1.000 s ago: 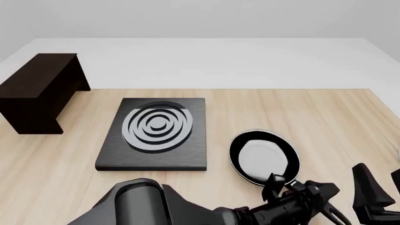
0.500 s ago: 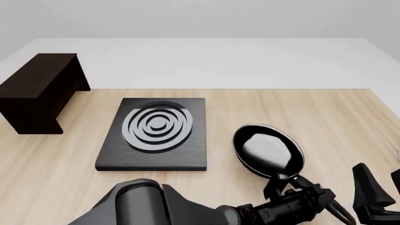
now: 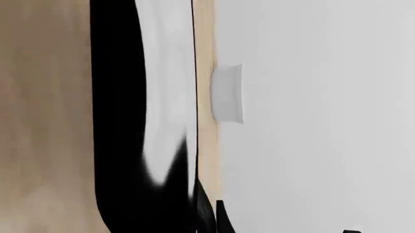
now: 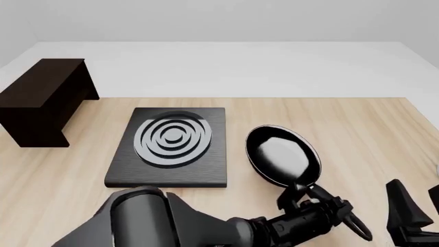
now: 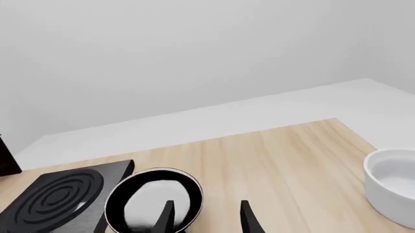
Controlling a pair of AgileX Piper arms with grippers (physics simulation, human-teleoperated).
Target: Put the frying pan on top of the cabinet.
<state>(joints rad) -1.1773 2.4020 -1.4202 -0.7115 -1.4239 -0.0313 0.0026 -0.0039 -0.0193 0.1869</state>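
Observation:
The frying pan (image 4: 283, 156), black with a glossy grey-white inside, hangs tilted just right of the stove plate, its handle pointing toward me. My left gripper (image 4: 310, 199) is shut on that handle. The left wrist view shows the frying pan (image 3: 162, 97) very close, rim and inside, with the table and white wall around it. The frying pan (image 5: 153, 204) also shows in the right wrist view, beyond my right gripper (image 5: 207, 221), which is open and holds nothing. That right gripper (image 4: 418, 206) sits at the table's near right corner. The dark brown cabinet (image 4: 44, 98) stands at the far left, its flat top bare.
A flat black stove plate (image 4: 171, 146) with silver rings lies between the cabinet and the pan. A white bowl (image 5: 392, 187) sits at the table's right edge. My left arm's bulky black link (image 4: 144, 221) fills the near middle.
The pan has come up off the table, tilted, and moved a little left and away from me, carried by my left gripper on its handle. The right gripper has stayed put.

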